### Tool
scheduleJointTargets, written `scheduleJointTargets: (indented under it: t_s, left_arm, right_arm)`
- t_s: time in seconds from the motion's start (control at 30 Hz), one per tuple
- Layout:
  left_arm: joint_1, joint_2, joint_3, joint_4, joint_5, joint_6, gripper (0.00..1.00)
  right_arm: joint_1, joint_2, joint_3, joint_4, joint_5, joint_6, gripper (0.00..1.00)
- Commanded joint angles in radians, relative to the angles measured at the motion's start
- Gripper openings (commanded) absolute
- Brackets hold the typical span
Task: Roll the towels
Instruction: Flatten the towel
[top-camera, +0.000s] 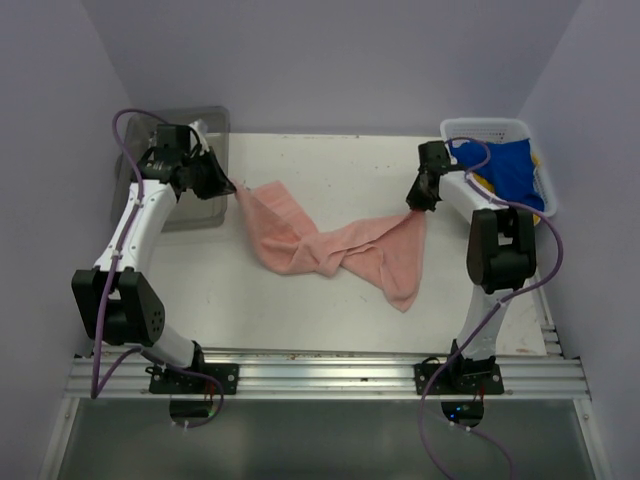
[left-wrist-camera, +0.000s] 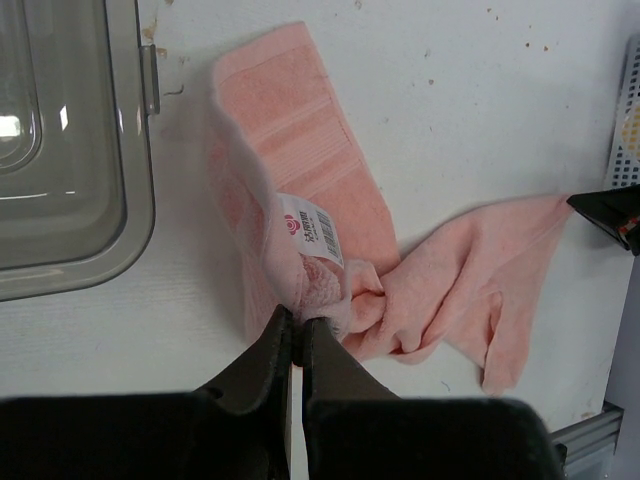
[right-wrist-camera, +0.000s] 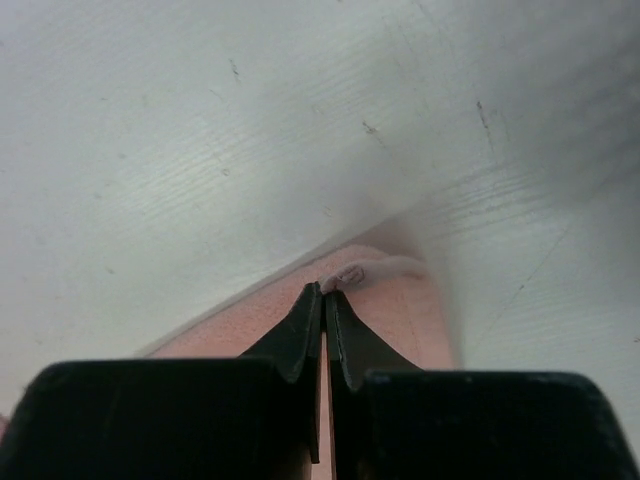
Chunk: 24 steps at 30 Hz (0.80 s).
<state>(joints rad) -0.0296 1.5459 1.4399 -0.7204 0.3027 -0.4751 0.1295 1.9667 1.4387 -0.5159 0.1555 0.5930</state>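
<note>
The pink towel (top-camera: 330, 243) lay across the middle of the table (top-camera: 340, 165), pulled out between the two arms but far from flat. It was twisted and bunched near its centre, with one flap trailing toward the near edge. The left claw (left-wrist-camera: 296, 325) was closed on the towel's left edge, just beside the clear plastic bin (top-camera: 195, 215). The left wrist view showed its fingers pinched together over a fold of cloth below the white label (left-wrist-camera: 313, 226). The right claw (right-wrist-camera: 324, 293) was likewise clamped shut on a corner at the towel's far right end, near the white basket (top-camera: 487, 127) that held a blue cloth (top-camera: 512, 170).

The step in hand looked like spreading: both ends were gripped so the towel could be drawn straight before any rolling. No roll had been started, so the task seemed to be at an early stage. The next move would probably call for lifting and drawing the two ends apart so the twist in the middle fell out. The cloth would then need laying flat on the table, with the trailing flap opened out.
</note>
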Motion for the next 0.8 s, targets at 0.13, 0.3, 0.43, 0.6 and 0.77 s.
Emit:
scheduleJointTargets:
  t_s: [0.13, 0.3, 0.43, 0.6, 0.77]
  left_arm:
    - [-0.004, 0.077, 0.247, -0.003, 0.039, -0.023, 0.0]
    - [0.014, 0.175, 0.592, -0.094, 0.039, -0.042, 0.0]
    - [0.08, 0.146, 0.591, -0.048, 0.114, -0.092, 0.0]
    - [0.112, 0.123, 0.427, 0.013, 0.119, -0.097, 0.0]
    - [0.103, 0.132, 0.292, 0.102, 0.161, -0.114, 0.0]
  right_arm:
    - [-0.002, -0.144, 0.411, -0.041, -0.083, 0.014, 0.0]
    - [-0.002, -0.253, 0.592, -0.006, -0.134, -0.028, 0.0]
    - [-0.004, -0.603, 0.294, 0.127, -0.125, -0.102, 0.0]
    - [-0.005, -0.977, -0.244, 0.096, -0.01, -0.142, 0.0]
    - [-0.004, -1.19, -0.608, -0.108, -0.077, 0.04, 0.0]
